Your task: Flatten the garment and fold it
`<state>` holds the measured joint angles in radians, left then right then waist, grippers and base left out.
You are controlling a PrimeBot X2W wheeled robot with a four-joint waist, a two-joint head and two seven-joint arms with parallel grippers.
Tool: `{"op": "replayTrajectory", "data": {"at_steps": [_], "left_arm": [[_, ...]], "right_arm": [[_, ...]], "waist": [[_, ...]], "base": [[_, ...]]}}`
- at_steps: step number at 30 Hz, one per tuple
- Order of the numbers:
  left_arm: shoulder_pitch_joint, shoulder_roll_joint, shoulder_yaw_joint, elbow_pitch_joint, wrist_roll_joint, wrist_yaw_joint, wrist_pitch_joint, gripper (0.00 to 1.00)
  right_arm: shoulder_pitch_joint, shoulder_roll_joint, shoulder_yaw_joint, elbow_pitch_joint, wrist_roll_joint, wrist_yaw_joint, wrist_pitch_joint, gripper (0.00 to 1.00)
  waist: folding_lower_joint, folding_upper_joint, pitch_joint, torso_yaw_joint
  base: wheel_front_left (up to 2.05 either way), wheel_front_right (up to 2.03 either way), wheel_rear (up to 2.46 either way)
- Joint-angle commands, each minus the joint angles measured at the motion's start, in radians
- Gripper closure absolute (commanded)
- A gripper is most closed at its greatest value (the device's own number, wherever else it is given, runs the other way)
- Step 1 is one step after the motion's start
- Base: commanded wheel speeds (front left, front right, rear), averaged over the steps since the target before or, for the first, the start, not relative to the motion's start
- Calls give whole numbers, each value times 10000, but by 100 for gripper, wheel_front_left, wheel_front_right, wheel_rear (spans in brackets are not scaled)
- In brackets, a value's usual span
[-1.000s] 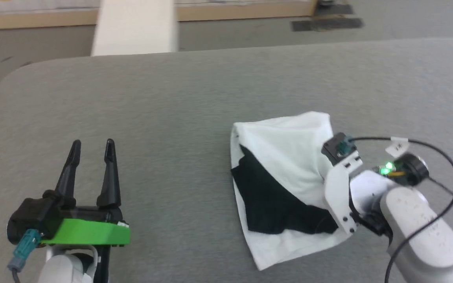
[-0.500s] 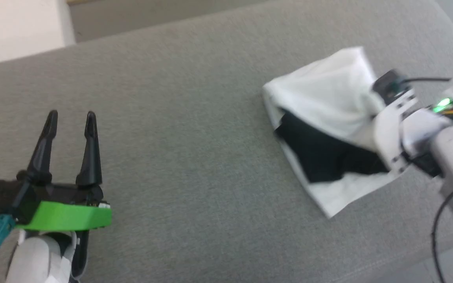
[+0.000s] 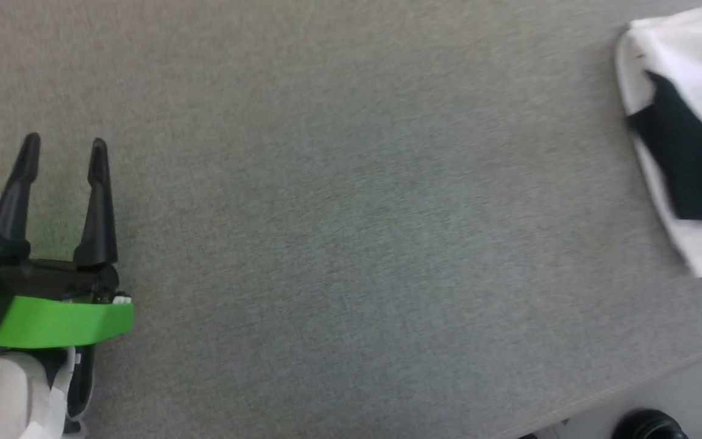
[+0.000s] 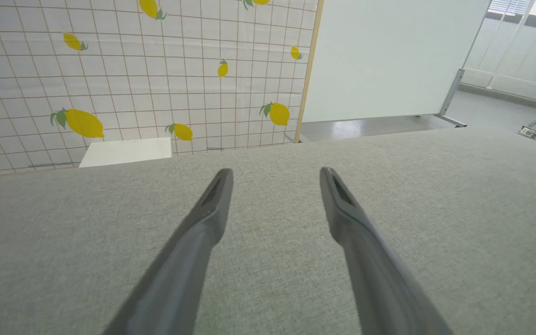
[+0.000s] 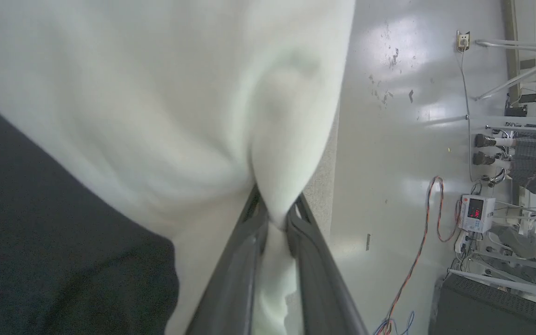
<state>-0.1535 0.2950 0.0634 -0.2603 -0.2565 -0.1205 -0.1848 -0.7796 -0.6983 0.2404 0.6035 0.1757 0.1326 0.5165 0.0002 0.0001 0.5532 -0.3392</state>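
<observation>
Garment [image 3: 686, 73], a white cotton T-shirt with a black panel, comes last in a left-to-right sweep of the grey fabric desk [image 3: 351, 244]. At 8 o'clock in the head view, the left gripper [image 3: 64, 141] has its long dark fingers spread wide, holding nothing. Well apart from it, at 2 o'clock, is the folded garment. The right wrist view shows the right gripper [image 5: 278, 204] pinching a bunched fold of white cloth.

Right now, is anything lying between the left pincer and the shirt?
Nothing visible. Bare grey table runs from the open left pincer to the garment at the head view's right edge. The right pincer is shut on a fold of its white fabric.
</observation>
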Motion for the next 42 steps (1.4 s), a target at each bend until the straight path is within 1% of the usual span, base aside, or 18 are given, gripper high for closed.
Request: {"op": "replayTrajectory", "data": {"at_steps": [1, 6, 9, 12, 13, 14, 15, 18, 22, 27, 32, 35, 38, 42], "left_arm": [[100, 110, 64, -123, 1, 63, 41, 0], [205, 264, 187, -450, -28, 96, 130, 0], [311, 317, 254, -558, -50, 131, 152, 0], [371, 345, 288, -594, -78, 149, 153, 0], [386, 353, 288, -582, -83, 160, 158, 0], [392, 354, 284, -570, -86, 170, 162, 0], [396, 346, 269, -537, -95, 178, 161, 0], [400, 295, 197, -406, -136, 181, 112, 0], [425, 110, 64, -62, -192, 207, -105, 0], [526, -207, 31, 438, -322, 322, -385, 0], [606, -604, 30, 813, -431, 481, -588, 0], [615, -825, 48, 1090, -470, 577, -663, 0], [564, -1008, 88, 1325, -435, 703, -709, 0], [414, -1270, 137, 1671, -433, 879, -740, 0]], "right_arm": [[-199, -94, -303, 61, -171, -19, -99, 100], [-254, -230, -1638, 337, -738, -19, -127, 100], [-249, -162, -2402, 500, -1081, -19, -109, 100], [-179, -66, -2949, 587, -1405, -19, -112, 100], [-129, -14, -3212, 615, -1623, -19, -130, 78], [-84, 31, -3372, 659, -1763, -19, -72, 8], [-34, 112, -3559, 692, -1912, -19, -7, 0], [27, 289, -3971, 561, -2232, -19, -101, 0], [2, 603, -4506, 170, -2184, -19, -578, 0], [-273, 845, -4190, -1013, -1709, -19, -1558, 0], [-426, 1487, -3914, -2176, -947, -19, -2288, 0], [-312, 2204, -3798, -2957, -366, -19, -2699, 0], [0, 2908, -3651, -3890, -42, -19, -3296, 0], [556, 4091, -3755, -4894, 279, -19, -4246, 0]], "waist": [[-2, -1, 788, 512], [-2, -1, 1155, 683], [-2, -1, 1218, 723], [-2, -1, 1203, 742], [-2, -1, 1159, 745], [-2, -1, 1120, 741], [-2, -1, 1037, 739], [-2, -1, 734, 752], [-2, -1, 35, 864], [-2, -1, -1073, 1064], [-2, -1, -2151, 1411], [-2, -1, -2801, 1745], [-2, -1, -3287, 2101], [-2, -1, -3863, 2592]], "base": [[0, 0, 0], [0, 0, 0], [0, 0, 0], [0, 0, 0], [0, 0, 0], [0, 0, 0], [0, 0, 0], [0, 0, 0], [0, 0, 0], [0, 0, 0], [0, 0, 0], [0, 0, 0], [0, 0, 0], [0, 0, 0]]}}
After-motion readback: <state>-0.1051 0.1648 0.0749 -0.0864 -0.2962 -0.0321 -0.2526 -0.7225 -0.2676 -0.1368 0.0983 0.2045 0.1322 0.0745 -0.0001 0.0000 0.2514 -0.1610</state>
